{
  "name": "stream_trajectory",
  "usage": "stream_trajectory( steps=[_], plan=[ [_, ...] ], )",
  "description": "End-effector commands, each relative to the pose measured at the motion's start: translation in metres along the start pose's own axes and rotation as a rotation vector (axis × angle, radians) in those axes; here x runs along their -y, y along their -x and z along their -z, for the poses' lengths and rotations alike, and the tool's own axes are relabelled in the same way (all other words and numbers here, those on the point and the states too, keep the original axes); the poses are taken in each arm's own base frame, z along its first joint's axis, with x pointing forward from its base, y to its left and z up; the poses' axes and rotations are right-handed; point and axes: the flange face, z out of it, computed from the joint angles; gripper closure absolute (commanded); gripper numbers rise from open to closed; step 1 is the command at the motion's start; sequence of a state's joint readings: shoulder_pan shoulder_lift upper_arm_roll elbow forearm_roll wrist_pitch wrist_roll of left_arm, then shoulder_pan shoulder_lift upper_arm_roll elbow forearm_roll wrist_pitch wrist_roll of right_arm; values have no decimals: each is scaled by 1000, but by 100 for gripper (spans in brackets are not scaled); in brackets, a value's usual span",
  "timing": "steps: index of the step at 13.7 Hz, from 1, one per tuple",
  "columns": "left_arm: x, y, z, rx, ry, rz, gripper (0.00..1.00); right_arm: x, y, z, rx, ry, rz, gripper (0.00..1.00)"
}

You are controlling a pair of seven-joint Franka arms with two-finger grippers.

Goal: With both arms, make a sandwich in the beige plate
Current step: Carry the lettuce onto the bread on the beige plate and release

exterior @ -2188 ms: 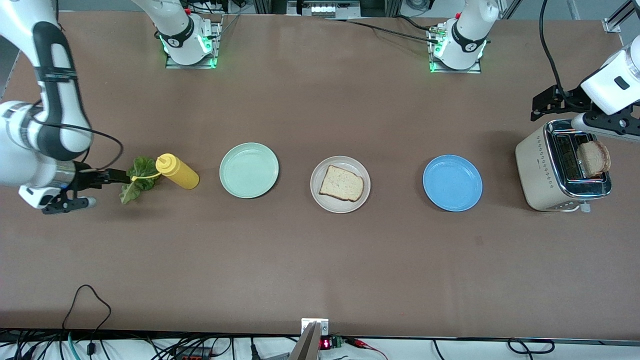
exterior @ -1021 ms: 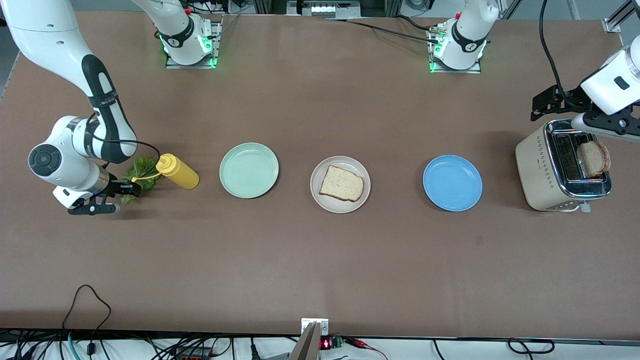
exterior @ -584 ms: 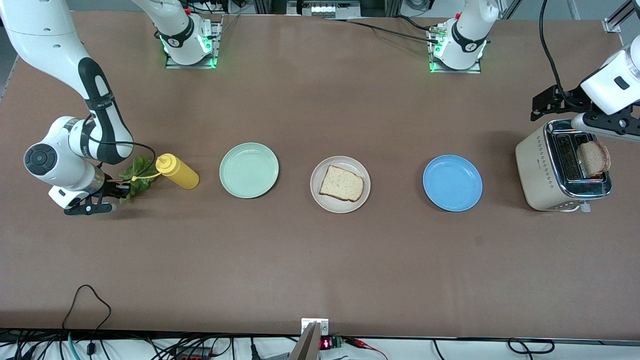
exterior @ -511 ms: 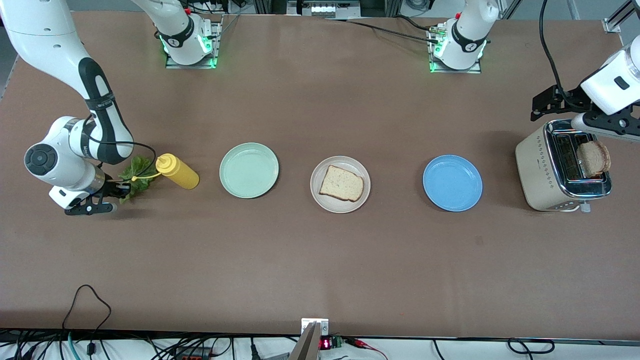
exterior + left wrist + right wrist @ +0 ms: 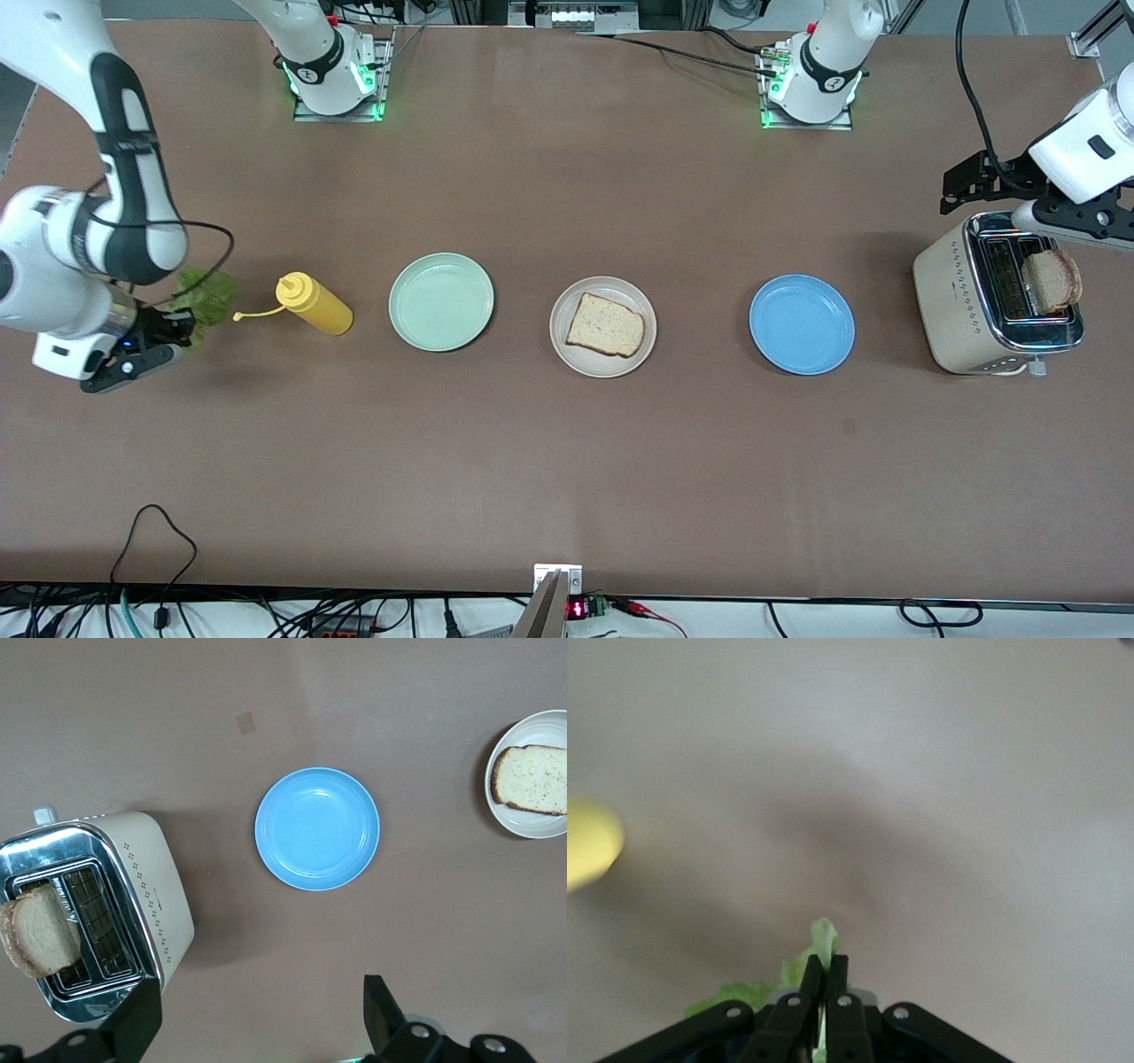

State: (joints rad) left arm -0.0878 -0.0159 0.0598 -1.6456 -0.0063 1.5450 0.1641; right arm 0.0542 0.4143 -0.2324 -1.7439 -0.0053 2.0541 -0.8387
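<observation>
The beige plate (image 5: 576, 361) lies mid-table with one toast slice (image 5: 605, 325) on it; both also appear in the left wrist view, plate (image 5: 532, 826) and slice (image 5: 532, 780). My right gripper (image 5: 173, 330) is shut on the green lettuce leaf (image 5: 202, 301), raised over the table at the right arm's end. In the right wrist view its fingertips (image 5: 825, 961) pinch the leaf (image 5: 822, 937). A second toast slice (image 5: 1052, 280) stands in the toaster (image 5: 952, 301). My left gripper (image 5: 961, 186) waits open above the table beside the toaster, empty (image 5: 263, 1014).
A yellow squeeze bottle (image 5: 314, 304) lies beside the lettuce, toward the plates. A mint green plate (image 5: 441, 301) sits between the bottle and the beige plate. A blue plate (image 5: 802, 323) lies between the beige plate and the toaster, empty (image 5: 316, 828).
My right gripper has shut on the lettuce and carried it away from the bottle, toward the right arm's end. The left arm has not moved.
</observation>
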Motion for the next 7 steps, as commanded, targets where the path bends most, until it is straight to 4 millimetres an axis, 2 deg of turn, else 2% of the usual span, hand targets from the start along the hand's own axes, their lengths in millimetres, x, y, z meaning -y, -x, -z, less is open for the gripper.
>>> stream_trajectory(
  steps=[1,4,7],
  plan=[
    [-2,2,1,3,15,7,0,0,-9,54,25,-52,288,100],
    [-2,2,1,3,15,7,0,26,-30,111,19,-49,432,100],
    [-2,3,1,3,15,9,0,66,-57,139,-33,-44,527,100]
  ],
)
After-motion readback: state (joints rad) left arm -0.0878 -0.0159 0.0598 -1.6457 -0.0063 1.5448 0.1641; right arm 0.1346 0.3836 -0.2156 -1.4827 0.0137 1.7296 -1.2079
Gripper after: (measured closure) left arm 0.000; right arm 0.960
